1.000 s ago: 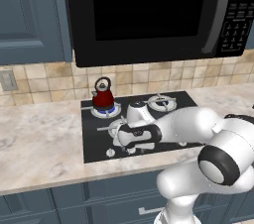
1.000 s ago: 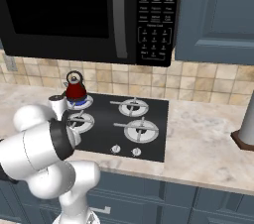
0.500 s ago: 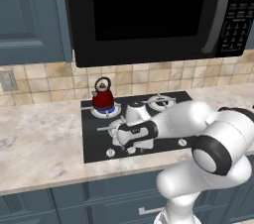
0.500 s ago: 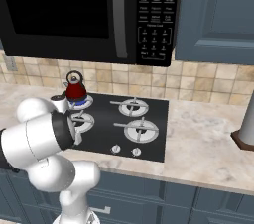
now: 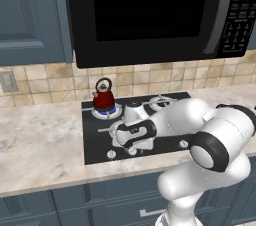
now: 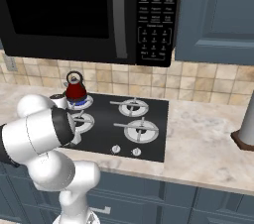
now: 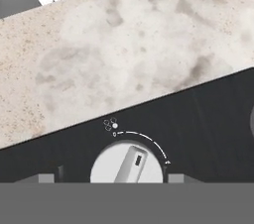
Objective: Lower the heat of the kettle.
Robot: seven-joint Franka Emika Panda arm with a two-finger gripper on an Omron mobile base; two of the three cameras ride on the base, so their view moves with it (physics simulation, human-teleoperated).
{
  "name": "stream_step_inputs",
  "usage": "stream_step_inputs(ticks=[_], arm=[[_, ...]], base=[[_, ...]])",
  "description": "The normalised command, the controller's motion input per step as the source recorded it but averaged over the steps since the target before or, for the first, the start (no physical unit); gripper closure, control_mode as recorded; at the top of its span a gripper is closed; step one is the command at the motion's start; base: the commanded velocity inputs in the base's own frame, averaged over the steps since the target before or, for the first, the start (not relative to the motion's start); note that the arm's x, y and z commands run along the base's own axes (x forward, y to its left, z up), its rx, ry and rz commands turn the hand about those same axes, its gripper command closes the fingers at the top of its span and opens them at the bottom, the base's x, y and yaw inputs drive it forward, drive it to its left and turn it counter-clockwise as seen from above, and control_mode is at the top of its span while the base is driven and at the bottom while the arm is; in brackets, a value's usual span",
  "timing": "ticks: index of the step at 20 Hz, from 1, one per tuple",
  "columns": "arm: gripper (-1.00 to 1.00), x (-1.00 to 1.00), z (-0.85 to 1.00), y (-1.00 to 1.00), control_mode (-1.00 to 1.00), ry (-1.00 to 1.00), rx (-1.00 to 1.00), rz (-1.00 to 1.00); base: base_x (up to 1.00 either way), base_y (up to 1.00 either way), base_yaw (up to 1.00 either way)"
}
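On the marble countertop (image 5: 40,140) at the left we see the black cooktop (image 5: 95,150), and the red kettle (image 5: 104,97) stands on its rear left burner, where a blue flame (image 5: 106,112) shows under it. Our gripper (image 5: 120,139) hangs low over the front left of the cooktop, above the white control knob (image 7: 127,164), whose finger tips flank it on both sides; we cannot tell whether they touch it. Further right are the other burners (image 6: 140,130) and, overhead, the black microwave (image 6: 89,10).
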Motion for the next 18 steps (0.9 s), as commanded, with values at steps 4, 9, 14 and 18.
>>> stream_step_inputs(ticks=[4,9,14,18], arm=[[1.0,-0.07,-0.14,0.01,-1.0,-0.02,0.0,-0.03],[1.0,-0.3,-0.11,0.0,-1.0,-0.01,0.0,-0.17],[1.0,-0.36,-0.13,-0.03,-1.0,0.0,0.01,-0.28],[1.0,-0.28,-0.19,-0.11,-1.0,0.0,0.02,-0.43]], base=[[0.0,0.0,0.0],[0.0,0.0,0.0],[0.0,0.0,0.0],[0.0,0.0,0.0]])
